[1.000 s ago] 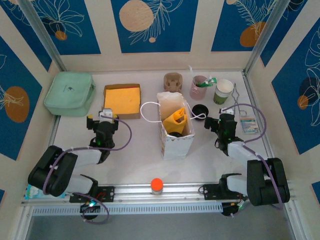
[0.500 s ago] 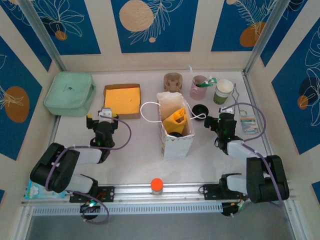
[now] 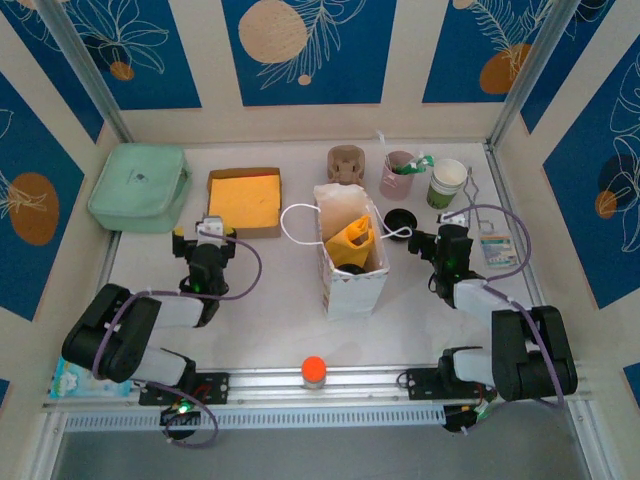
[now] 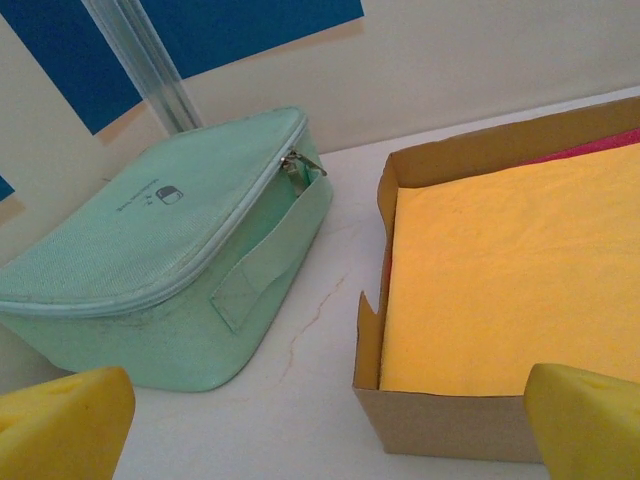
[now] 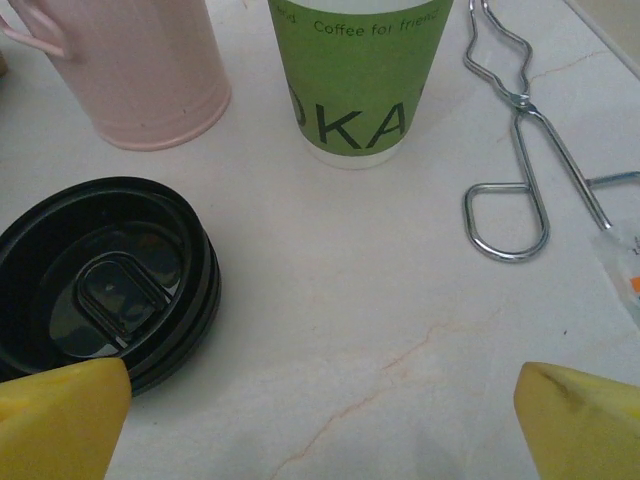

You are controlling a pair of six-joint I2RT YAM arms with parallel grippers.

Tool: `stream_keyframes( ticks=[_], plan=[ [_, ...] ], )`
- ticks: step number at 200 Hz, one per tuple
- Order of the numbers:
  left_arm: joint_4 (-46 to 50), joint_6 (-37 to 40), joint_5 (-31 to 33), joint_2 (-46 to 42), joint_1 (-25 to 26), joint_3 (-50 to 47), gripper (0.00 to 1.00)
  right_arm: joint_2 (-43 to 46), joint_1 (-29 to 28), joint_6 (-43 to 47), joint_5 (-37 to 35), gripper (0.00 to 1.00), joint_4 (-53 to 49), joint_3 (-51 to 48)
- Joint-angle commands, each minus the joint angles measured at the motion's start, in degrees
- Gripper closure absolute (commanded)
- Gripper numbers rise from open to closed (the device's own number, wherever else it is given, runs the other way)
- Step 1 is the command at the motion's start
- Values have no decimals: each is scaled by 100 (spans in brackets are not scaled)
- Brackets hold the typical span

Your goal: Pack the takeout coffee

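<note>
Sitting on table (image 3: 280,290) between white paper bag (image 3: 352,282) and right gripper (image 3: 442,238), loose black cup lids are lying flat. Right gripper and left gripper (image 3: 205,236) are holding fingers (image 5: 575,420) apart, empty.

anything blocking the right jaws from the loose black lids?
Nothing visible. The loose black lids sit just ahead-left of the open right gripper, with bare table between. The green cup, pink cup and tongs lie beyond, off that line.
</note>
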State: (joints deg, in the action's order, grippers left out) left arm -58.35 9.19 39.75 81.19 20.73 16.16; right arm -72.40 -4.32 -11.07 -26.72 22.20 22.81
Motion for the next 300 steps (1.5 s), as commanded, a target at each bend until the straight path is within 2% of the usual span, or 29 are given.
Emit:
stream_keyframes(
  ticks=[1,179,300],
  plan=[
    [-335,56,-125,47,-77,-67,0,-147,-41,97,10,1,272,234],
    [-1009,107,-256,-5,-77,-444,0,-467,-86,211,10,1,746,316],
    [-872,-169,-289,-264,-95,-587,0,-481,-102,245,34,1,923,267]
  ],
)
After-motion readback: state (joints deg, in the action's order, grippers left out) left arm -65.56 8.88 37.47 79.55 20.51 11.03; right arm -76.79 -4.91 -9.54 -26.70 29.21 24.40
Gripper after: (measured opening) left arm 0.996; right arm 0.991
